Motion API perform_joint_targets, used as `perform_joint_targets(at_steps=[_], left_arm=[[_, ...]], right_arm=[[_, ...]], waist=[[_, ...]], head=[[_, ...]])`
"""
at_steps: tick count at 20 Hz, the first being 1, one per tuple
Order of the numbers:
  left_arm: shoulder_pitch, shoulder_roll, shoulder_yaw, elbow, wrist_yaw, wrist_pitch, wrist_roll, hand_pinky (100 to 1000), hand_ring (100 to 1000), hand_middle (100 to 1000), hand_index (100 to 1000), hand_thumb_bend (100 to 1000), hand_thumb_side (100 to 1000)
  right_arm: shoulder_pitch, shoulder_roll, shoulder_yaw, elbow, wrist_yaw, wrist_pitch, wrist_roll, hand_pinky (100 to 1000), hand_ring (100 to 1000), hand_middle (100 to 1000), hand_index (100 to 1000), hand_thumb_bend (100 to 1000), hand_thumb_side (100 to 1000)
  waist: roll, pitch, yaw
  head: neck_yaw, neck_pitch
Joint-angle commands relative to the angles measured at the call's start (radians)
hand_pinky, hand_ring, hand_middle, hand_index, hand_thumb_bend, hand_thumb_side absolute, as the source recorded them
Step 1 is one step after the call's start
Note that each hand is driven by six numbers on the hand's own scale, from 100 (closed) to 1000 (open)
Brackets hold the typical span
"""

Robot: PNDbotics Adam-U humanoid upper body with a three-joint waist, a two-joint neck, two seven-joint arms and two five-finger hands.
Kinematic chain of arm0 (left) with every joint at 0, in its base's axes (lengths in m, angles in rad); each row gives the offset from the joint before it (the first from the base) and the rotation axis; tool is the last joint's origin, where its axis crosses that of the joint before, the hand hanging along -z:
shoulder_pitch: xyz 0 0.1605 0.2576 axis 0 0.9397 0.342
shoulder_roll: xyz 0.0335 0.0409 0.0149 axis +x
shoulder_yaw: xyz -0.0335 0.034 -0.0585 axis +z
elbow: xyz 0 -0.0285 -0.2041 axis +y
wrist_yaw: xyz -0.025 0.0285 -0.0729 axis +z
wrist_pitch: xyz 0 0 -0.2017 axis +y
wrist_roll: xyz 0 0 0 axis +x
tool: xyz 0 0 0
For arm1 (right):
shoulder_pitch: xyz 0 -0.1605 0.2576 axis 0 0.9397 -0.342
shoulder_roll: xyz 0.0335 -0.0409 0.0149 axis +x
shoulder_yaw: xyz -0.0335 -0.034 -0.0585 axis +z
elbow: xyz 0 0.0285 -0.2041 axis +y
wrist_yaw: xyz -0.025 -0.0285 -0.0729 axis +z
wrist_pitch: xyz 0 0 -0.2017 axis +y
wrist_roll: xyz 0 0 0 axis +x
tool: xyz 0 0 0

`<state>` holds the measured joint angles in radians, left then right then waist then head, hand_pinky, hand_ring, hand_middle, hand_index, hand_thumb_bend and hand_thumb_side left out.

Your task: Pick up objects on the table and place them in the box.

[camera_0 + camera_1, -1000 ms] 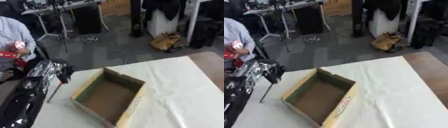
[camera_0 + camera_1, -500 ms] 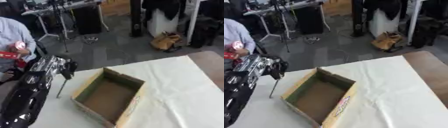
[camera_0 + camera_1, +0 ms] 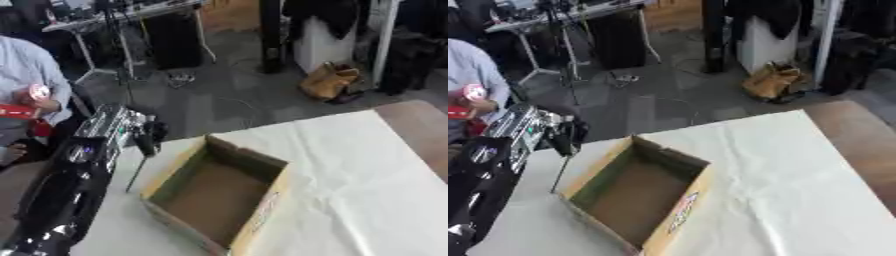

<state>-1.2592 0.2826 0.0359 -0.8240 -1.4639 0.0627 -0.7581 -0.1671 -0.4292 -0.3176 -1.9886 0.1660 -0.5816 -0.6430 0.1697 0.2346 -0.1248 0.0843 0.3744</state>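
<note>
— A little closer: the left hand [image 3: 144, 136] has shifted slightly toward the box over the last second, staying at about the same height on its left side, and the thin dark rod [image 3: 136, 175] hanging from it has moved with it.

— Is it gripping that rod?

— Fingers look curled round its top end, so yes, it seems pinched there. The rod hangs at a slant, lower end to the left, its lower tip just off the box's left wall, outside it.

— Anything in the box yet?

— Nothing that shows. The brown floor is bare, flaps up, one corner pointing toward the robot.

— So how far along are we?

— Early, I'd say. One thing is picked up but not yet delivered. The hand needs to carry the rod right, over the opening, then let go.

— Other objects left on the table?

— None I can see on the white cloth; it is bare to the right of the box. What lies under the arm at the left is hidden.

— And the right hand?

— Not in either view.

— Did the box shift?

— No. It sits on the same spot; the whole picture has hardly moved.
</note>
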Motion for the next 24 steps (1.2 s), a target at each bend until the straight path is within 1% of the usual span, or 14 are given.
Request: perform_joint_targets(at_steps=[1,5,10,17,24], left_arm=[[-0.047,-0.007,-0.015,-0.053,-0.017,-0.020,-0.036,569,690,620,574,100,221],[-0.069,-0.037,-0.030,-0.091,-0.030,-0.045,-0.076,572,693,621,573,100,214],[-0.104,-0.054,-0.034,-0.109,-0.038,-0.059,-0.113,574,695,624,572,100,208],[-0.122,-0.086,-0.065,-0.131,-0.058,-0.094,-0.145,590,712,641,569,100,182],[-0.132,-0.132,-0.104,-0.149,-0.081,-0.142,-0.149,598,721,652,568,100,175]], right_arm=[[-0.008,-0.029,-0.001,-0.011,-0.007,-0.114,-0.119,840,831,632,696,100,1000],[-0.009,-0.029,0.002,-0.011,-0.012,-0.109,-0.113,840,831,632,696,100,1000],[-0.005,-0.031,0.003,-0.011,-0.014,-0.103,-0.107,839,831,631,696,100,1000],[-0.006,-0.031,0.005,-0.011,-0.019,-0.098,-0.103,839,831,631,696,100,1000],[-0.009,-0.031,0.008,-0.011,-0.024,-0.097,-0.099,838,831,631,696,100,1000]], waist=[[-0.005,-0.028,0.000],[-0.002,-0.035,-0.001],[0.005,-0.043,0.002],[0.006,-0.049,0.005],[0.007,-0.048,0.005]], head=[[0.001,0.005],[0.005,0.006],[0.007,0.010],[0.004,0.009],[0.005,0.012]])
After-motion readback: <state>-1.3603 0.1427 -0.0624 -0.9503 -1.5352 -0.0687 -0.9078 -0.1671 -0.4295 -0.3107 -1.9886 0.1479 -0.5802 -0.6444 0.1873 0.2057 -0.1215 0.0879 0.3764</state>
